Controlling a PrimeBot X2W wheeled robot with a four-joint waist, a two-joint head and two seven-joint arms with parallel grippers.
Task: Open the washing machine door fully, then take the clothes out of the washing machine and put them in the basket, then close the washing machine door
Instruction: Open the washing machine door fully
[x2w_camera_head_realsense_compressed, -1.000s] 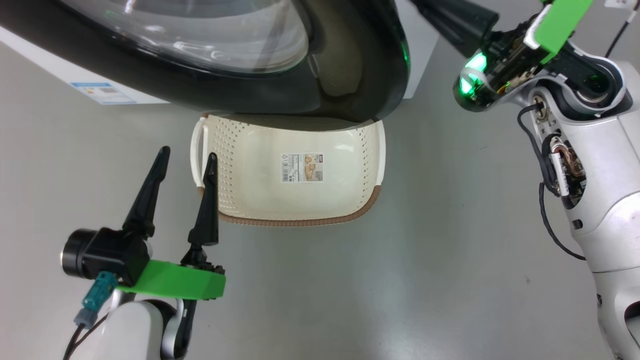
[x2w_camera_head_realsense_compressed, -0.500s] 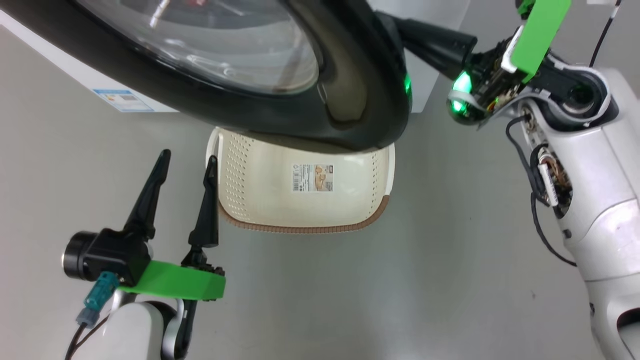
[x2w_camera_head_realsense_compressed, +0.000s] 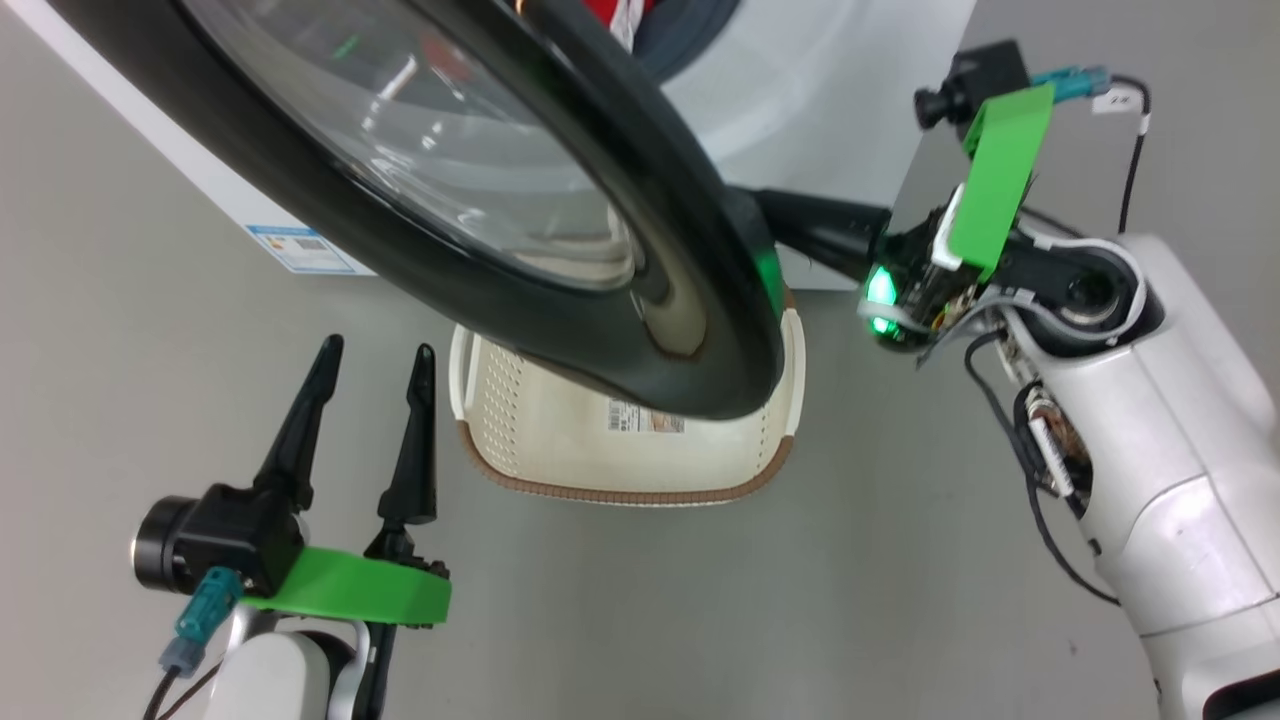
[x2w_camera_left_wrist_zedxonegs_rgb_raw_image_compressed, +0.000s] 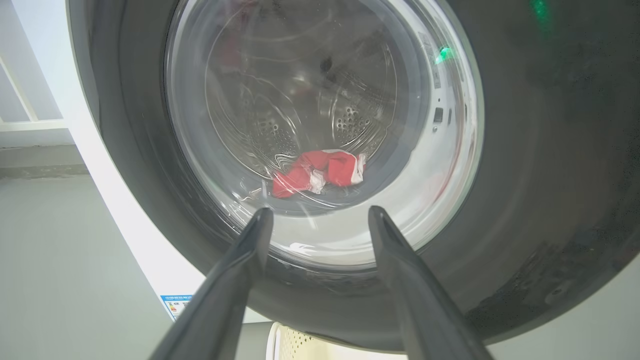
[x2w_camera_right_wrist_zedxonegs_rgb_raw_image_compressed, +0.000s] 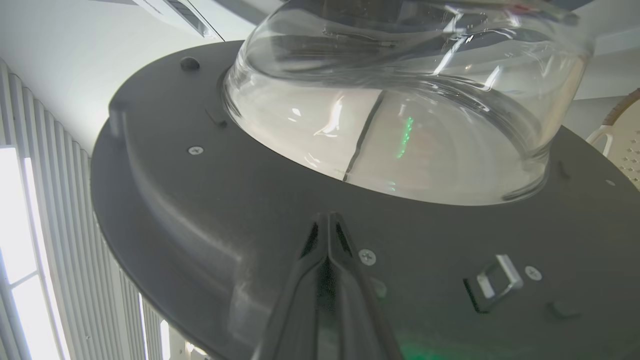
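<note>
In front of the washing machine (x2w_camera_head_realsense_compressed: 820, 110), the washing machine door (x2w_camera_head_realsense_compressed: 470, 180) stands swung well away from the white front. You see it wider now than a second ago. Its black rim covers more of the basket (x2w_camera_head_realsense_compressed: 620, 495) than before, and a strip of the red clothes (x2w_camera_head_realsense_compressed: 620, 15) has come into sight at the drum mouth. Part of that shift is your head camera turning, so don't credit all of it to the door.

The right end effector (x2w_camera_right_wrist_zedxonegs_rgb_raw_image_compressed: 328, 220) is clenched with nothing in it. Its joined tips are against the door's dark inner face, just below the glass bowl and beside the latch. I judge that it is pushing the door open, and the opening step looks close to done but not finished.

The clothes lie in the bottom of the drum, seen through the glass from the left wrist. The basket sits on the floor (x2w_camera_head_realsense_compressed: 700, 620) directly under the door's free edge.

The left end effector (x2w_camera_head_realsense_compressed: 378, 348) hangs released, fingers apart, near the basket's left side.

As for writing, the blue-and-white sticker (x2w_camera_head_realsense_compressed: 300, 250) on the machine's lower front is too small for you to read. The barcode label (x2w_camera_head_realsense_compressed: 645, 420) inside the basket is half hidden by the rim and also illegible.
</note>
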